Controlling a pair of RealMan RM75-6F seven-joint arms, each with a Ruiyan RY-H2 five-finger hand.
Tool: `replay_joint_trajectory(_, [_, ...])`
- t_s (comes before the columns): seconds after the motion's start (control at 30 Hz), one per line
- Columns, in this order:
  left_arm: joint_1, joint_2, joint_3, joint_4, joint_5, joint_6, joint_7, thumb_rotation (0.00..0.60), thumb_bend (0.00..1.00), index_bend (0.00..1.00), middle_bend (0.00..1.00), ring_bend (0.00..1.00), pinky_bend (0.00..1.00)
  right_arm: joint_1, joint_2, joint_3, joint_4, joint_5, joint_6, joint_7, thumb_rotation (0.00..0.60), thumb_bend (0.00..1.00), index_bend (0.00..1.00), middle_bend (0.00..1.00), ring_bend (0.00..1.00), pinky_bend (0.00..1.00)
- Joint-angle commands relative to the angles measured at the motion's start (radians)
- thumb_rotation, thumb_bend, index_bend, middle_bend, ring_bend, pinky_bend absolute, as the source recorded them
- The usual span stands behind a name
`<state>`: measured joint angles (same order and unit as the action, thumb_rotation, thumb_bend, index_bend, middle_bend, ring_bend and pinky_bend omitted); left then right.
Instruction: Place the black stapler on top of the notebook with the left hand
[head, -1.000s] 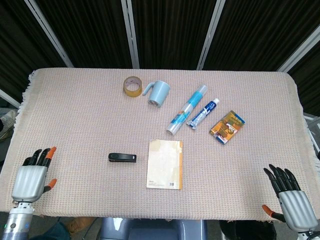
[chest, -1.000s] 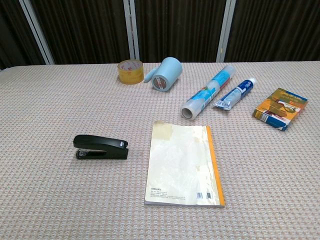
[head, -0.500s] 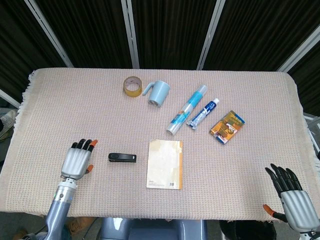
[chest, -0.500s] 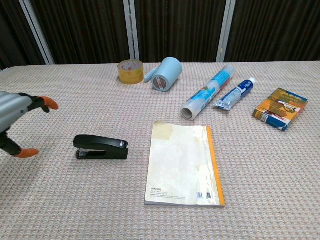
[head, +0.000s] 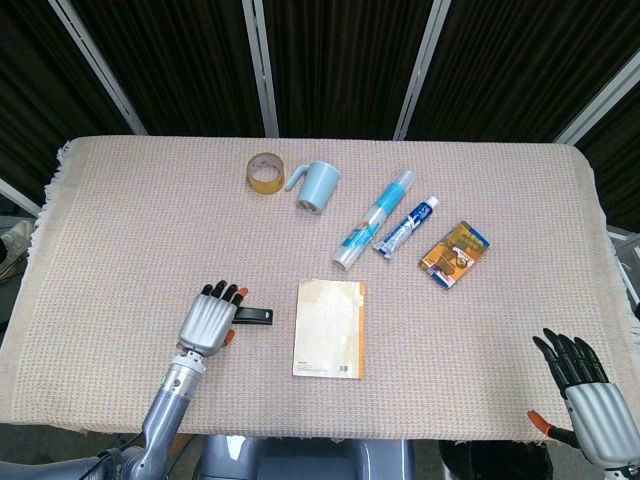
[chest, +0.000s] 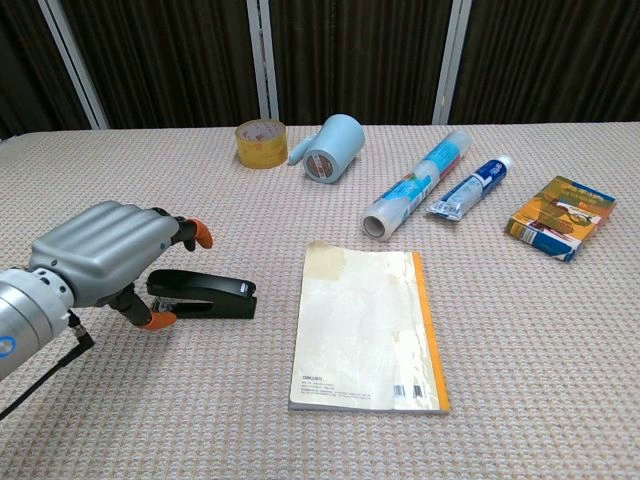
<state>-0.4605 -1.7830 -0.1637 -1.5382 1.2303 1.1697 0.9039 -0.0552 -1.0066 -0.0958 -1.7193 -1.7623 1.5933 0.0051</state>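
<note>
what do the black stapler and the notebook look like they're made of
Black stapler: looks like hard plastic, possibly over metal; smooth black shell with a dull sheen. Notebook: paper or thin card; matte cream cover, blotchy and worn, with an orange strip along its right edge and small printing near the bottom.

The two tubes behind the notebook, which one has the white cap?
The shorter blue toothpaste tube, lying right of the longer clear-wrapped roll. Its white cap points away toward the curtains; the roll shows an open round end facing the notebook.
</note>
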Motion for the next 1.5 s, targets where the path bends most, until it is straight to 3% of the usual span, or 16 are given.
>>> replay_joint_trajectory(0.03, [-0.017,-0.019,-0.003,0.018,-0.007,-0.001,0.008,0.6,0.2,0.25,0.26,0.2,0.32,-0.001,0.003,0.002,0.002,0.005,0.003,0.008,0.6,0.1,0.0,0.0,0.0,0.0])
replay_joint_trajectory(0.4, [-0.062,-0.068,-0.019,0.085,-0.046,-0.02,-0.017,0.6,0.29,0.48,0.37,0.29,0.38,0.0,0.01,0.003,0.005,0.006,0.006,0.027,0.6,0.1,0.0,0.0,0.0,0.0])
replay_joint_trajectory(0.6, [-0.091,-0.093,-0.026,0.13,-0.058,-0.035,-0.034,0.6,0.36,0.53,0.39,0.32,0.41,0.0,0.016,0.007,0.007,0.013,0.009,0.042,0.6,0.1,0.0,0.0,0.0,0.0])
replay_joint_trajectory(0.73, [-0.101,-0.096,-0.03,0.13,-0.077,-0.044,-0.038,0.6,0.4,0.56,0.43,0.39,0.46,0.001,0.018,0.008,0.007,0.014,0.008,0.045,0.6,0.1,0.0,0.0,0.0,0.0])
replay_joint_trajectory(1.23, [-0.078,0.031,0.038,-0.16,0.038,0.05,-0.05,0.6,0.4,0.6,0.47,0.43,0.5,-0.001,0.014,0.002,0.002,0.002,0.008,0.032,0.6,0.1,0.0,0.0,0.0,0.0])
replay_joint_trajectory(1.33, [-0.094,0.016,0.022,-0.169,0.022,0.046,-0.019,0.6,0.39,0.6,0.47,0.43,0.5,-0.004,0.016,0.0,0.004,-0.006,0.016,0.039,0.6,0.1,0.0,0.0,0.0,0.0])
replay_joint_trajectory(1.5, [-0.166,-0.069,-0.057,-0.119,-0.091,-0.015,0.031,0.6,0.39,0.6,0.48,0.43,0.5,-0.004,0.022,-0.003,0.009,-0.014,0.022,0.057,0.6,0.1,0.0,0.0,0.0,0.0])
